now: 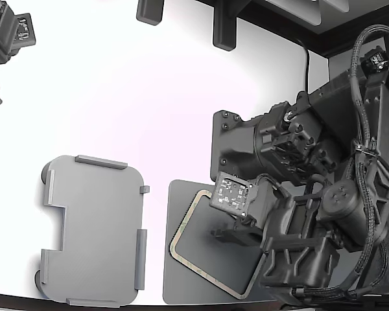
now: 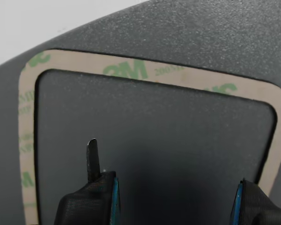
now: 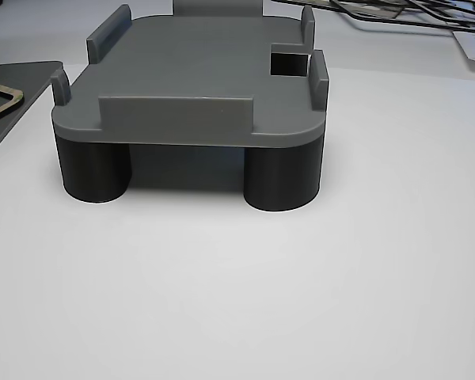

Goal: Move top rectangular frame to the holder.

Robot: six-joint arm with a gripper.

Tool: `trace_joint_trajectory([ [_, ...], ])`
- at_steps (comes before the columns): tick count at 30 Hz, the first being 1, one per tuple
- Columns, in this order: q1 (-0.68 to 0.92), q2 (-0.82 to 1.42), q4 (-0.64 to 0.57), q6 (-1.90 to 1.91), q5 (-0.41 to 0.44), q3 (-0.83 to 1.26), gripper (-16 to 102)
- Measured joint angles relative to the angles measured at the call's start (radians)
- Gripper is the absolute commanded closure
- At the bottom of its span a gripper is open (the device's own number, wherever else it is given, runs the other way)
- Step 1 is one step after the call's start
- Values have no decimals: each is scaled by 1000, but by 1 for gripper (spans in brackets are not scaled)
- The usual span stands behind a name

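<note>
On the white table [image 1: 149, 97], biggest thing first: the holder [image 1: 94, 230] sits at the exterior view's left, raised on dark round feet in the other view, nothing lying in it. Just right of it lies the dark grey mat [image 1: 201, 259], and on that mat rests the top rectangular frame [image 1: 181, 233], flat, its long axis running from the mat's far-left corner toward the near right. I'm hanging right over it: my gripper [image 2: 171, 187] has its fingers spread wide, pinching nothing, and both fingertips [image 2: 92, 157] hover above the frame's open middle, not its tan strip. So the nearest band lies just beyond my right tip in the wrist view, on the frame's far side in the exterior view. My guess is I need to shift out over one band before closing, then carry leftward in the exterior view.
</note>
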Motion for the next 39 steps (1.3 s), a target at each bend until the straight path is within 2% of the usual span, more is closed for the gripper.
trace_joint_trajectory([
  [23,123,-6,17,169,-20,35,-14],
  [32,132,-5,-46,209,-14,117,-14],
  [39,132,9,-41,222,-12,129,-2],
])
